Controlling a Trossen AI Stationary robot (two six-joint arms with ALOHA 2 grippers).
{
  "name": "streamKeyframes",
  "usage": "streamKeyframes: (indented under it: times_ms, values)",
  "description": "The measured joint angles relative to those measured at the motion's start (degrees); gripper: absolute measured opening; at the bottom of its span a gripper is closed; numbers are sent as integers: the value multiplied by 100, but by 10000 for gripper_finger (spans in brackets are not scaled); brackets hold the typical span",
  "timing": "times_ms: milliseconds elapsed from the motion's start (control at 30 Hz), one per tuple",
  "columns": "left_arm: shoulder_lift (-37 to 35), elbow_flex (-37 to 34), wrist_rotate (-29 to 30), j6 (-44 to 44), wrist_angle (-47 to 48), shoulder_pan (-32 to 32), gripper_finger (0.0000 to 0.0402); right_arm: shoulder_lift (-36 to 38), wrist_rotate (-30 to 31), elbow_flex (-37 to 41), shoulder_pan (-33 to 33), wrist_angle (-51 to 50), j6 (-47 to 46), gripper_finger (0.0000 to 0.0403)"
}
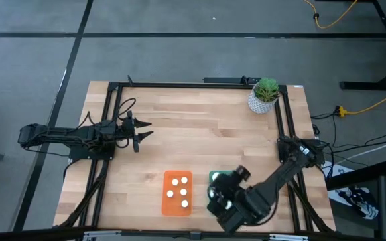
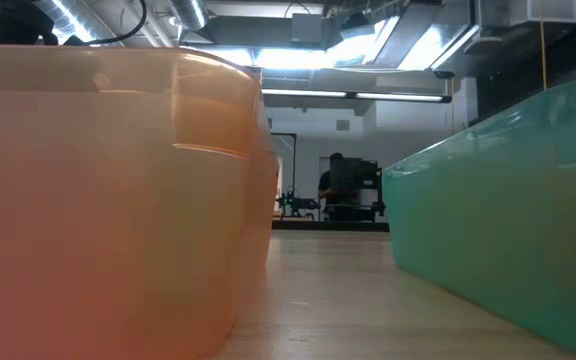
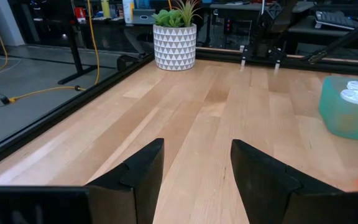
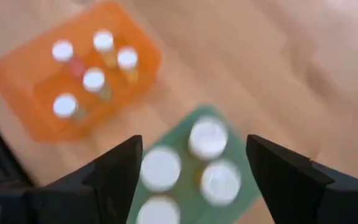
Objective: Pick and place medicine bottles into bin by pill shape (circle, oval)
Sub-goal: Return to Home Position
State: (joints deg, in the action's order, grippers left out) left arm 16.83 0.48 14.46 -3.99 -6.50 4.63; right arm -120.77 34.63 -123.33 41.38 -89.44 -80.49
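The orange tray (image 1: 177,207) near the table's front edge holds several small white-capped bottles (image 1: 179,193); they also show in the right wrist view (image 4: 94,79). The teal tray (image 4: 185,134) to its right holds several larger white-capped bottles (image 4: 207,138). My right gripper (image 4: 194,163) hovers open above the teal tray, empty. In the high view the right arm (image 1: 236,199) covers most of the teal tray (image 1: 214,177). My left gripper (image 1: 141,132) is open and empty over the table's left part.
A white pot with a green plant (image 1: 265,96) stands at the far right corner. Bare wood lies across the table's middle (image 1: 200,134). In the low view the orange tray's wall (image 2: 108,200) and the teal tray's wall (image 2: 508,220) fill the sides.
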Motion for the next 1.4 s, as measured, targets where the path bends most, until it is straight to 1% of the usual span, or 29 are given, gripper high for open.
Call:
streamKeyframes:
  times_ms: [133,300,467,600,700,800,833,900,1000,1067,1133,1233,1300,1400]
  values:
    - [-1,0,0,-2,0,0,179,0,234,-254,-304,28,1206,289]
    - [-1,-1,0,-2,0,-1,179,54,210,-328,-647,-56,2544,289]
    - [-1,1,0,-1,-1,0,179,445,203,-108,-775,-61,3341,289]
    - [0,0,0,-1,0,-1,179,846,275,428,-792,-51,4300,289]
    - [-1,-1,0,-2,-2,-1,179,1333,37,1195,-792,77,4646,289]
    - [-1,-1,0,-1,-1,0,179,2119,-40,2310,-680,815,4749,289]
    - [1,1,0,0,0,0,179,2423,-80,2739,-635,1208,4816,289]
    - [-1,0,0,0,-1,0,179,3044,-347,3638,-595,2143,5095,289]
    - [-1,1,0,-2,0,-1,179,3923,-1023,4895,-603,3710,5764,289]
    - [0,0,0,0,0,0,179,4468,-1443,5592,-651,4536,6289,289]
    - [1,1,0,-1,0,1,179,5040,-1757,6267,-782,5168,6697,289]
    - [0,1,0,-2,0,0,179,5941,-1724,7181,-1093,5870,7152,289]
    - [1,1,0,-1,0,0,179,6559,-1714,7698,-1403,6078,7352,289]
    - [-1,0,0,0,0,-1,179,7394,-1783,8231,-1915,6173,7308,289]
